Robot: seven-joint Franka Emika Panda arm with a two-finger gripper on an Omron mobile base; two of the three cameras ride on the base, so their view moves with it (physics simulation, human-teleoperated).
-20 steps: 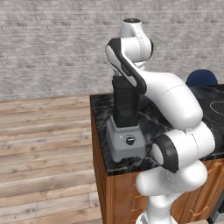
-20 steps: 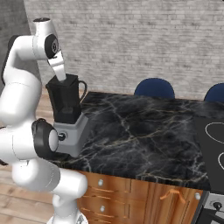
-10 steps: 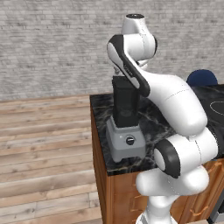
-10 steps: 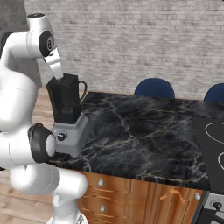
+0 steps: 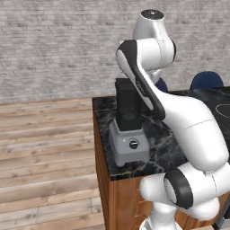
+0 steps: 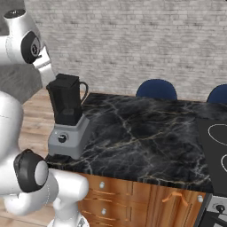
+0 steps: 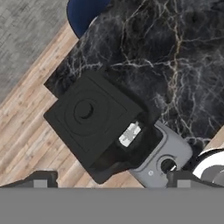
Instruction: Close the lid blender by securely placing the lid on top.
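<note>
The blender (image 5: 129, 106) stands at the counter's near left corner, a tall black jar on a light grey base (image 6: 67, 138) with a round knob (image 5: 133, 144). Its jar and base also show from above, blender (image 7: 157, 159). The black square lid (image 7: 89, 114) lies flat on the jar's top, seen as the lid (image 6: 66, 80) in the right base view. My gripper (image 7: 113, 181) hangs above the blender, open, with nothing between its fingertips (image 7: 41, 179). The lid is close to them.
The black marble counter (image 6: 142, 133) stretches right of the blender to a cooktop (image 6: 215, 142). Two blue chairs (image 6: 156, 90) stand behind the counter. Wooden floor (image 5: 45, 148) lies to the left, below the counter edge. My own arm (image 5: 148, 90) stands beside the jar.
My arm has risen and the hand has drawn up and away from the jar's top. The lid stays on the jar and the blender has not moved.
</note>
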